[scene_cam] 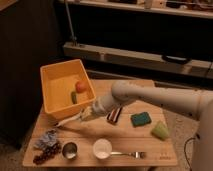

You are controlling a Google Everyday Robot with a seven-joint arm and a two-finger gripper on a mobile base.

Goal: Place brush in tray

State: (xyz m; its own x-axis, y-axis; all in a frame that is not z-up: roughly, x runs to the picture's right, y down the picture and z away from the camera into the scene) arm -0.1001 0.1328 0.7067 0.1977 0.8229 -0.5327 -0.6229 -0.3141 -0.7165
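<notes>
Nearest, a metal cup (69, 150) and a white bowl (102, 148) stand in front of the tray (54, 107). Beyond them the gripper (84, 115), clenched on the brush (70, 120), hangs just before the tray's front rim. Inside the tray lies an orange ball (81, 86).

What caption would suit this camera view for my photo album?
Robot's shut claw holds a white-handled brush low over the wooden table, just in front of the yellow tray.
</notes>
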